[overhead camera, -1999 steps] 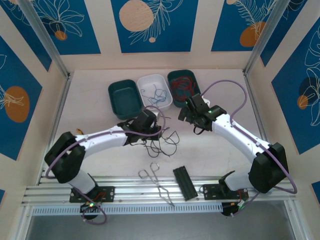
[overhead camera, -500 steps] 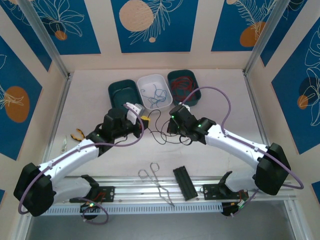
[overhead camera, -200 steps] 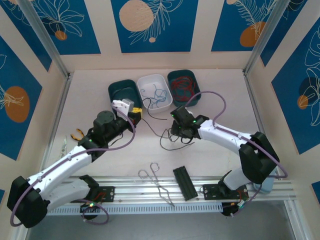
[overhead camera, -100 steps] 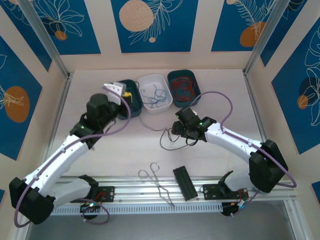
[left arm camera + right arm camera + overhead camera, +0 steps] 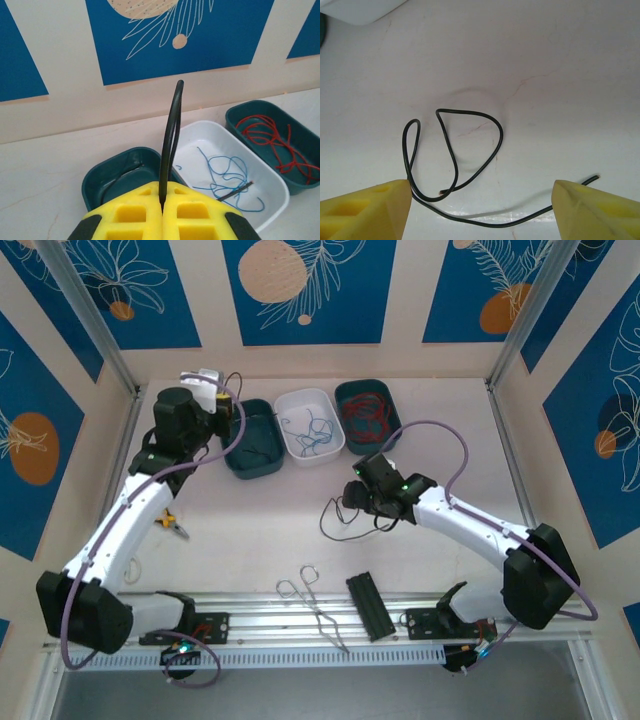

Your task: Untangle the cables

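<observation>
Far left of the table [image 5: 250,530], small orange-handled pliers [image 5: 170,525] lie beside the left arm. The left gripper [image 5: 218,398] is raised at the far left corner, just left of the left teal tray [image 5: 262,472]. In the left wrist view its yellow fingers [image 5: 130,212] are pressed fully together and pinch the held black cable [image 5: 170,135], which rises from between them as a doubled strand. From above, this cable loops up from the gripper and back down to it. Next to the right, touching it, the white tray [image 5: 300,396] contains the blue cables [image 5: 312,430] in a loose curl. The right teal tray [image 5: 392,430] adjoins it and contains the red cables [image 5: 365,412]. The right gripper [image 5: 362,498] is low over mid-table, in front of the right teal tray. The right wrist view shows its fingers [image 5: 370,207] spread wide, gripping nothing. The loose black cable [image 5: 502,134] lies flat on the table beneath and between them, looped; it passes close to one finger, contact undetermined. At the near edge lie metal tongs [image 5: 315,605] and a black block [image 5: 368,605].
</observation>
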Tool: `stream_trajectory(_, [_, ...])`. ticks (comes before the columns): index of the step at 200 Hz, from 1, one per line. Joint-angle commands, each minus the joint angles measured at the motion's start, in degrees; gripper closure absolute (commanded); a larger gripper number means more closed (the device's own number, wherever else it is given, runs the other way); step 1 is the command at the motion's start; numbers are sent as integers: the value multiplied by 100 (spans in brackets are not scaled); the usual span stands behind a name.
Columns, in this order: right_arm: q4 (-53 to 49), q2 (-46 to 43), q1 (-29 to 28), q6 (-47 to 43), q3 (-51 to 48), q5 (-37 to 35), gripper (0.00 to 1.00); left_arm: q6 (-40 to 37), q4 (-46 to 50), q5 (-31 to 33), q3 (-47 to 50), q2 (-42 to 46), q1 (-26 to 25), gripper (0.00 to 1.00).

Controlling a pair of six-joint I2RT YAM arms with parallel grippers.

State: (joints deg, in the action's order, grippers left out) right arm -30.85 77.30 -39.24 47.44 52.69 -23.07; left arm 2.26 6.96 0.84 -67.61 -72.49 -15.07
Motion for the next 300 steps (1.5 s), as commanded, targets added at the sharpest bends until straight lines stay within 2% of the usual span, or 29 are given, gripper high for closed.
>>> stream_trajectory(1, [26,176,-85,-190,304,124,25,-400,75,262,-404,-328,147,100])
stream_trajectory(71, [113,697,-297,-398,627,350,26,-500,473,5,-1222,-1664,414,100])
stream_trajectory(116, [73,922,-417,-463,765,378,26,-564,422,89,-1447,-2363,478,100])
stream_trajectory(195, [72,1151,-479,-437,835,496,26,-594,1508,-456,-2285,-3654,576,100])
stream_trajectory(233, [17,1239,-505,-429,900,501,26,-846,2260,-772,-2923,-4260,625,100])
stream_trajectory(265, [-14,1283,-559,-403,953,485,26,-1016,2945,-848,-3476,-4819,641,100])
stream_trajectory(300, [-82,1321,-591,-424,1006,444,26,-1079,3119,-812,-3757,-5241,647,100])
